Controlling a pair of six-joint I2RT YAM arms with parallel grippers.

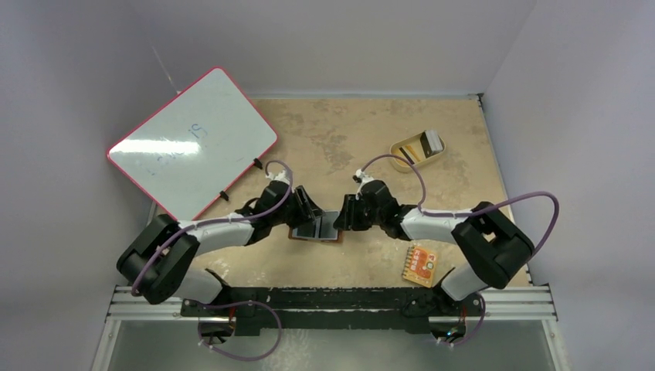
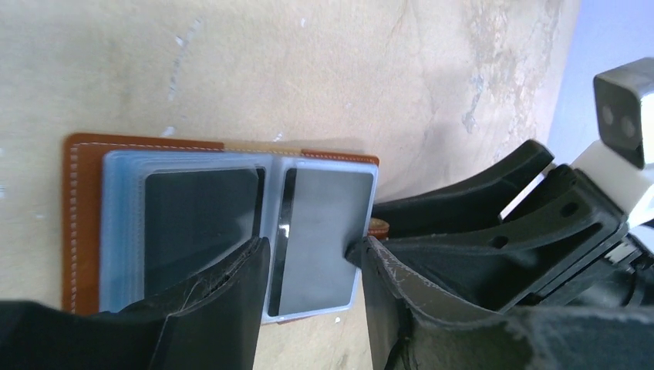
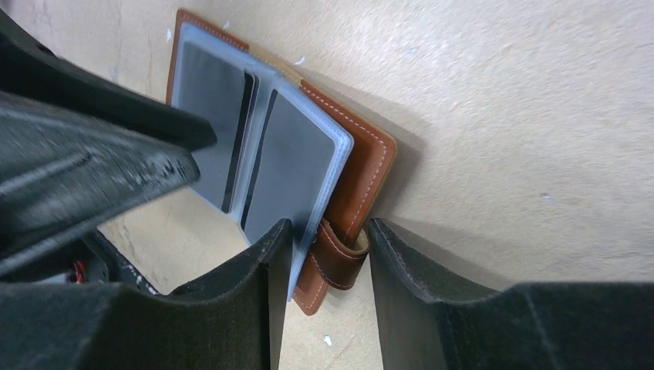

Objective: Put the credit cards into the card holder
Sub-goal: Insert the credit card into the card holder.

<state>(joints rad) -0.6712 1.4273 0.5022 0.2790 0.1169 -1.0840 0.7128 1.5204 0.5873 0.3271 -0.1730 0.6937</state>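
The card holder (image 1: 296, 233) lies open on the table between both arms, brown leather (image 2: 83, 216) with bluish clear pockets. One black credit card (image 2: 200, 220) sits in its left pocket. A second card (image 2: 324, 223) sits in the right pocket, with a glossy strip showing at the spine. My left gripper (image 2: 315, 243) is open, its fingers straddling the right pocket without pinching it. My right gripper (image 3: 328, 227) is part open around the holder's outer edge (image 3: 362, 166). One finger is by the clear pocket and the other is by the snap tab (image 3: 339, 258).
A red-rimmed whiteboard (image 1: 193, 151) leans at the back left. A tan oval dish (image 1: 417, 148) holding small items stands at the back right. An orange-red patterned spiral notebook lies near the right arm's base. The two grippers almost meet over the holder.
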